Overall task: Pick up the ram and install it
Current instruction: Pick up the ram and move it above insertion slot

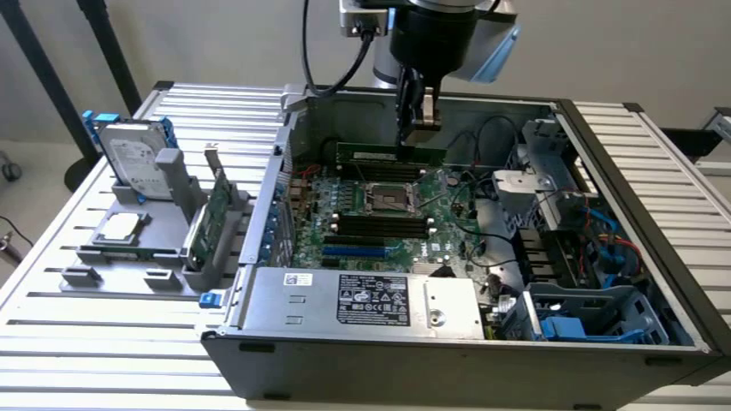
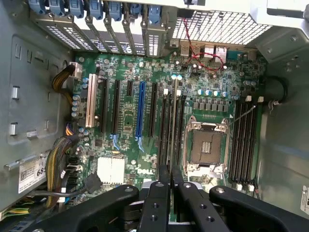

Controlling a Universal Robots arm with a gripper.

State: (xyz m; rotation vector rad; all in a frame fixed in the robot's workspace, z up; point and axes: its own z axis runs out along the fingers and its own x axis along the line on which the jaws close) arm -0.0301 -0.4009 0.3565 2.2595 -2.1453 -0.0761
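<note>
The ram (image 1: 371, 154) is a long thin green stick held level above the motherboard (image 1: 377, 210), at the far side of the open computer case (image 1: 457, 364). My gripper (image 1: 413, 137) comes down from above and is shut on the stick's upper edge, near its middle. The wrist view shows the ram (image 2: 172, 125) edge-on as a thin strip between my black fingers (image 2: 157, 193). It hangs over the black memory slots (image 2: 165, 121) beside the CPU socket (image 2: 205, 145). More slots (image 2: 244, 140) lie on the socket's other side.
A grey stand on the exterior view's left holds a hard drive with blue rails (image 1: 132, 154), a green expansion card (image 1: 205, 227) and a square chip (image 1: 120, 227). Inside the case are the power supply (image 1: 365, 300), black cables (image 1: 491, 248) and a blue drive cage (image 1: 583, 321).
</note>
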